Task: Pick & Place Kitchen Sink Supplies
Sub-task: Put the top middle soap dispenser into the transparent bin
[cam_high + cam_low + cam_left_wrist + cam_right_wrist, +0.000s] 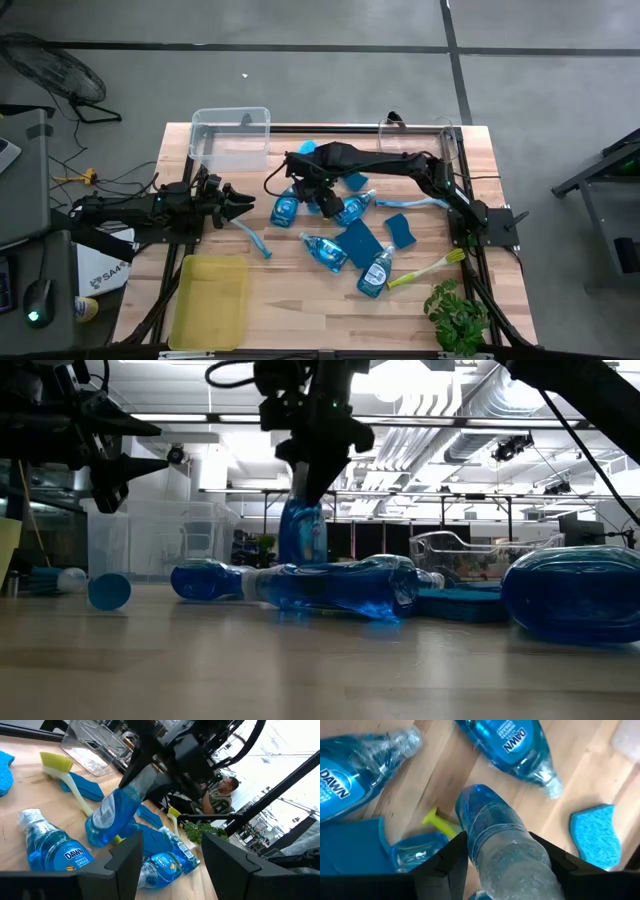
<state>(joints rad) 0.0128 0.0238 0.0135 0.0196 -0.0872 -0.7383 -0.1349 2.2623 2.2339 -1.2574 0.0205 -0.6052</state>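
My right gripper (318, 192) hangs over the middle of the table, shut on a clear bottle of blue dish soap (490, 825). The same bottle (111, 812) also shows in the left wrist view. Other soap bottles (285, 208) (325, 250) (375, 270) lie on their sides on the wood. Flat blue sponges (358, 243) (400, 230) and a yellow-green brush (430, 268) lie among them. My left gripper (240, 203) waits level at the table's left, open, with nothing between its fingers (127, 862). My right gripper pinches the bottle's narrow upper part, near the cap end (507, 855), between its two fingers (451, 862). The fingers come from above, pointing steeply down. The bottle hangs below them base down, a little tilted, clear of the table (300, 535).
Two clear plastic bins (230, 135) (425, 135) stand at the table's far edge. A yellow tray (210, 300) lies at the near left and a small green plant (455, 315) at the near right. A pale blue brush (250, 238) lies near my left gripper.
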